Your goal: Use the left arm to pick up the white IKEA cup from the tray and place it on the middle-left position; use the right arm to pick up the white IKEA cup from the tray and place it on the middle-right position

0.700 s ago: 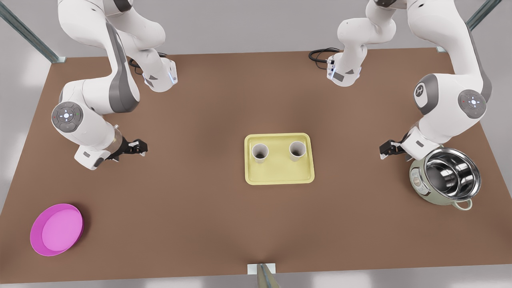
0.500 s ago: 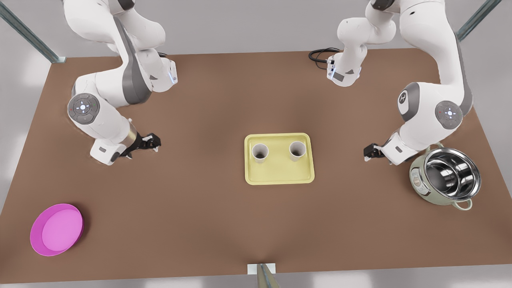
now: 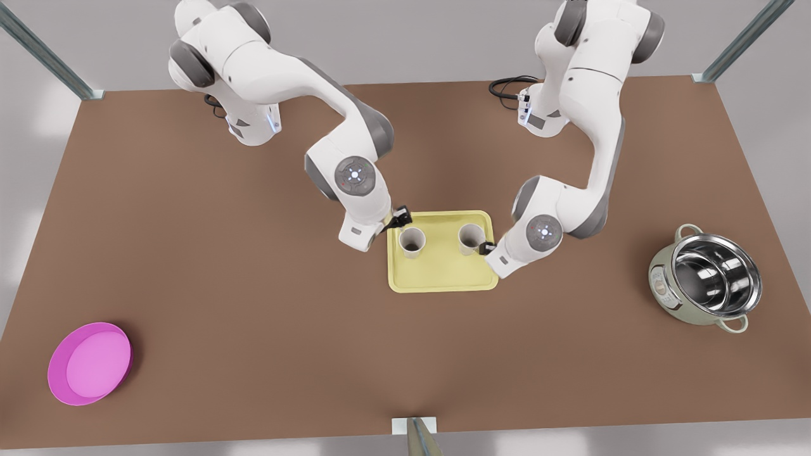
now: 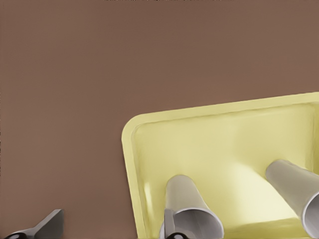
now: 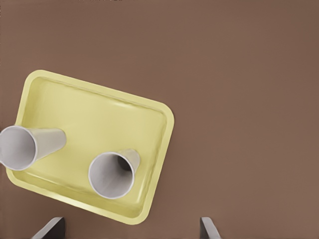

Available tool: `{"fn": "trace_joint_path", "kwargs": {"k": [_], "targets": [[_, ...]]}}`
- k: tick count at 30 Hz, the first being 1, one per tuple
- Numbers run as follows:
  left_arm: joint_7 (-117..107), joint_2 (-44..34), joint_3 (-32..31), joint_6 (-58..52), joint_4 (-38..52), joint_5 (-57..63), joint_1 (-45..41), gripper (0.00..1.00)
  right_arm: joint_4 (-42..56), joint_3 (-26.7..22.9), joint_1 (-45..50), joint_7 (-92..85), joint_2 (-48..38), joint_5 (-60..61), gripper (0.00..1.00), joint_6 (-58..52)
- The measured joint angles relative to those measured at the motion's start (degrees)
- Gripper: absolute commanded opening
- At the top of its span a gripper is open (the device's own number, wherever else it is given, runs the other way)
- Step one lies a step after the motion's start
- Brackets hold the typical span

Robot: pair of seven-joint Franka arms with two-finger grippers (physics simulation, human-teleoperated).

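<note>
Two white cups stand upright on the pale yellow tray (image 3: 443, 272) at the table's middle. My left gripper (image 3: 400, 218) hovers open at the tray's far corner on the front view's left, just beside the left cup (image 3: 412, 241). In the left wrist view that cup (image 4: 192, 209) sits next to one fingertip (image 4: 50, 225), on the tray (image 4: 224, 134). My right gripper (image 3: 486, 248) is open at the tray's edge on the front view's right, close to the right cup (image 3: 471, 237). In the right wrist view the near cup (image 5: 112, 175) lies just ahead of the fingertips (image 5: 209, 228), the other cup (image 5: 25, 147) farther off.
A round magenta dish (image 3: 89, 363) lies near the front corner on the front view's left. A steel pot (image 3: 706, 278) stands on the front view's right. A black cable (image 3: 507, 85) lies at the far edge. Bare brown tabletop flanks the tray.
Both arms have swung inward from the table's sides to the tray. Each gripper now sits beside a cup. The cups and tray have not moved.
</note>
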Motion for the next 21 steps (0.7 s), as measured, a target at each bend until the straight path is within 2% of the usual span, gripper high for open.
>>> {"fn": "trace_joint_path", "kwargs": {"k": [1, 4, 6, 13, 21], "targets": [[-0.3, -0.6, 0.0, 0.5, -0.8, 0.0, 0.3, 0.99, 0.2, 0.2, -0.1, 0.9, 1.0, 1.4, 1.00, 0.8], [-1.0, -8.9, -0.2, 6.2, -16.2, 0.2, -0.1, 1.00, -0.1, 0.6, 0.0, 3.2, 2.8, 4.0, 1.00, 2.6], [-1.8, -10.4, -0.4, 10.3, -20.9, 1.0, -1.3, 1.00, -1.1, 0.7, 0.1, 4.3, 3.4, 4.9, 1.00, 3.5], [-6.2, -8.4, -0.6, 19.3, -20.4, 1.6, -5.0, 1.00, -1.9, 0.6, 1.9, 7.2, 6.5, 1.2, 1.00, 5.7], [-10.0, -5.7, -0.6, 22.6, -21.9, 1.7, -5.6, 0.99, -3.4, 0.5, 2.5, 9.4, 9.5, -3.3, 1.00, 8.1]]}}
